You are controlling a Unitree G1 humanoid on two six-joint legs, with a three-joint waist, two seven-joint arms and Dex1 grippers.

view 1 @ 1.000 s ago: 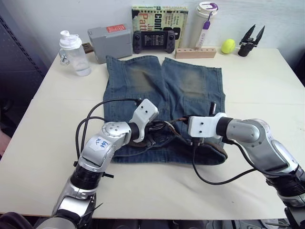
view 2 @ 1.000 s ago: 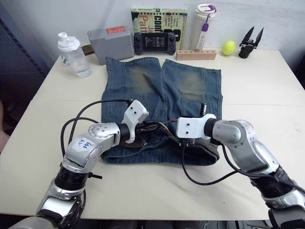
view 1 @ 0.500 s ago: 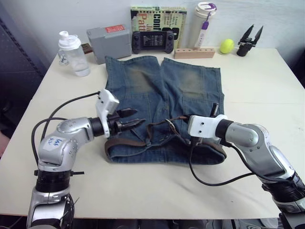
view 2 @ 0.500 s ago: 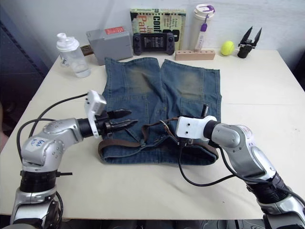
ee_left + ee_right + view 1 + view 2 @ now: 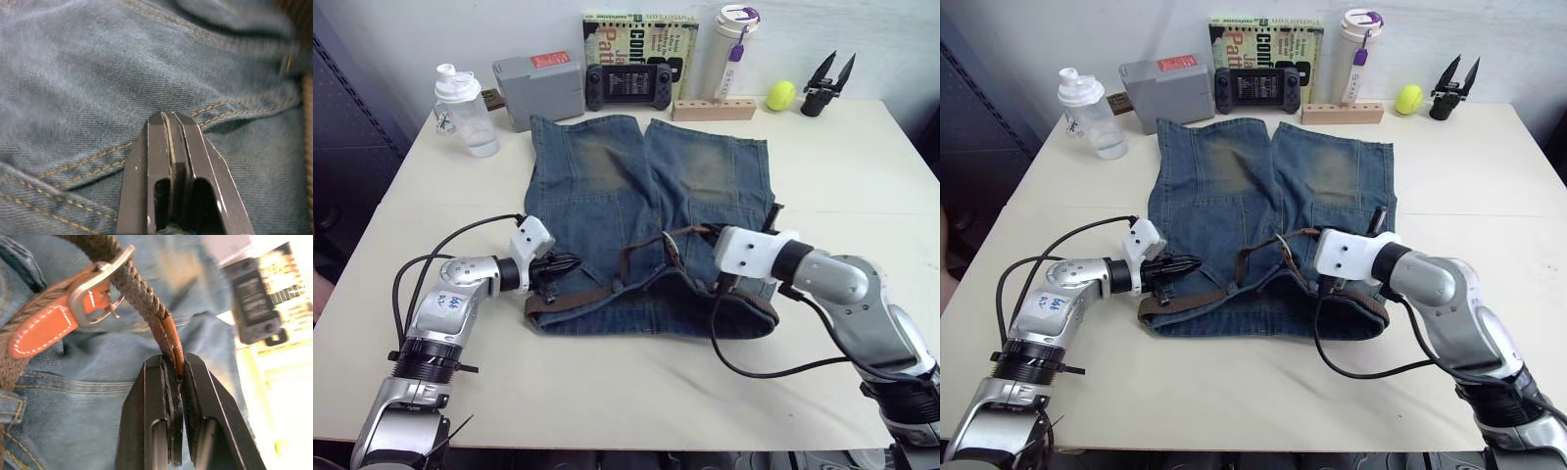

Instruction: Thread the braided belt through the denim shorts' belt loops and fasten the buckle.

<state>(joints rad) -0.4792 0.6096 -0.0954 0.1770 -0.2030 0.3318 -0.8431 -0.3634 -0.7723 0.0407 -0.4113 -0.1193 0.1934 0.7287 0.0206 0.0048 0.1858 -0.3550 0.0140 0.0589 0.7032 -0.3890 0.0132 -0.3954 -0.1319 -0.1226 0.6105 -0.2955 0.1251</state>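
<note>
**Denim shorts flat on the table, belt tip pinched at the buckle**

Denim is spread over the middle of the pale table (image 5: 862,176) in the left eye view: the denim shorts (image 5: 651,211) lie flat, legs toward the far edge and waistband toward the near edge. The braided belt (image 5: 607,294) is seen running along the waistband, with a loop of it raised above the cloth near the middle. The left gripper (image 5: 570,264) rests at the shorts' left edge, just above the belt. The right gripper (image 5: 709,235) is held over the raised loop. Along the far edge are lined up a clear shaker bottle (image 5: 467,110), a grey box (image 5: 540,88), a black handheld console (image 5: 629,85), a book (image 5: 641,39), a white tumbler (image 5: 732,49), a wooden block (image 5: 713,108), a yellow-green ball (image 5: 781,95) and a black spare gripper (image 5: 826,81).

From the right eye view the same layout is given, with the shorts between the two arms.

Through the left wrist view the fingers (image 5: 161,147) are shown pressed together, their tips over a stitched seam of the denim; whether cloth is caught between them cannot be told.

Through the right wrist view the fingers (image 5: 156,396) are shown clamped on the belt's tan leather tip, which has been passed through the buckle (image 5: 95,289); its prong is not seated in the weave.
</note>
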